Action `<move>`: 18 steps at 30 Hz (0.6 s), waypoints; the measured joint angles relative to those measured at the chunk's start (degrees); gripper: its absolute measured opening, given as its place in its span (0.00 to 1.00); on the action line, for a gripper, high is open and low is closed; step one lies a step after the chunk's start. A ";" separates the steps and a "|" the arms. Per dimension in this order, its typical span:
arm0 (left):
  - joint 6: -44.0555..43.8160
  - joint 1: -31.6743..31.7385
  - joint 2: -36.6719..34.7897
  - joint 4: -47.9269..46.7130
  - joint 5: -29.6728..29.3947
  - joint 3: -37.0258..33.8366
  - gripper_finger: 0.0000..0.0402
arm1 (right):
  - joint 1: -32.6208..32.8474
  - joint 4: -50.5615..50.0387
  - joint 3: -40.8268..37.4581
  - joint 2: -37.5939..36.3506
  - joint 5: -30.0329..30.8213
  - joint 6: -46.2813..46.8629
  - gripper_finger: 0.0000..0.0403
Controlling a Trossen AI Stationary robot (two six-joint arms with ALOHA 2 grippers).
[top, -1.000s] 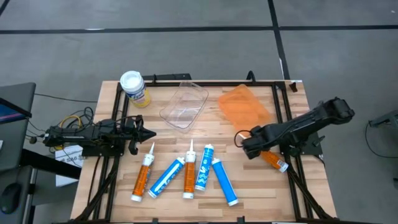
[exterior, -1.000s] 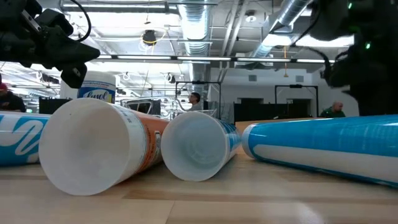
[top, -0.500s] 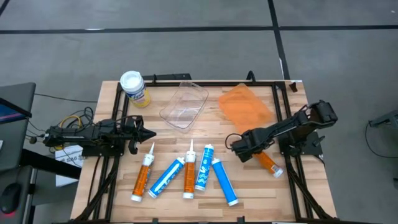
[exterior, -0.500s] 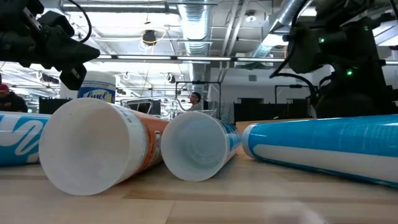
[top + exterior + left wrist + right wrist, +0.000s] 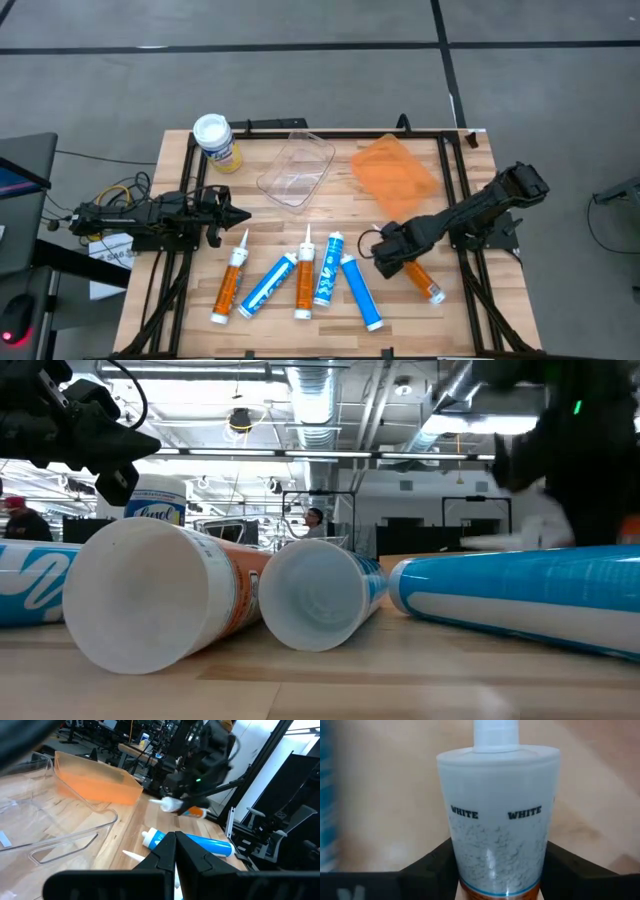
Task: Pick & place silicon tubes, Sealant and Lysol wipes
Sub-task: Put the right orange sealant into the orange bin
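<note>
My right gripper [image 5: 390, 258] points down at the table's right, shut on an orange sealant cartridge [image 5: 420, 278]. A row of orange and blue cartridges [image 5: 304, 282] lies on the wood to its left, their round ends filling the low view [image 5: 320, 595]. The Lysol wipes canister [image 5: 215, 140] stands upright at the far left corner. My left gripper [image 5: 240, 215] waits shut and level at the left edge, touching nothing. My right gripper pinches the orange cartridge between its two fingers [image 5: 432, 862], on the white part of the body just behind the nozzle shoulder [image 5: 495, 845]. The fingers come from above and lie across the cartridge. Its other end [image 5: 435, 293] points toward the near right corner; whether it is clear of the table I cannot tell.
A clear plastic tray [image 5: 295, 168] and an orange tray [image 5: 392, 168] sit at the far middle of the table. A black frame [image 5: 455, 190] runs along the table's edges. Bare wood lies between the trays and the cartridge row.
My right gripper has gone toward the table's left and then its near edge, closer to the cartridge row. The orange cartridge has moved with it, toward the near left.
</note>
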 joint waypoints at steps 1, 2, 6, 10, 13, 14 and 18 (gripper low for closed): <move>-0.04 0.00 0.00 0.01 -0.01 0.00 0.00 | 0.76 -0.41 1.60 -0.35 -0.06 0.02 0.48; -0.14 0.01 0.00 0.00 0.00 0.00 0.00 | 1.44 -0.76 3.50 -0.83 0.00 0.00 0.48; -0.17 0.01 0.00 0.02 -0.02 0.00 0.00 | 2.60 -5.10 12.24 -3.22 3.68 -0.36 0.48; -0.16 -0.01 0.00 0.02 -0.02 0.00 0.00 | -0.16 -17.89 21.43 -4.59 12.00 -2.80 0.48; -0.17 0.01 0.00 0.02 -0.02 0.00 0.00 | -5.02 -28.52 27.20 -5.11 19.75 -6.75 0.48; -0.15 0.00 0.00 0.02 0.00 0.00 0.00 | -7.12 -30.97 28.79 -5.11 22.20 -8.67 0.48; -0.15 0.00 0.00 0.02 -0.02 0.00 0.00 | -17.35 -32.30 31.84 -5.11 28.20 -20.83 0.48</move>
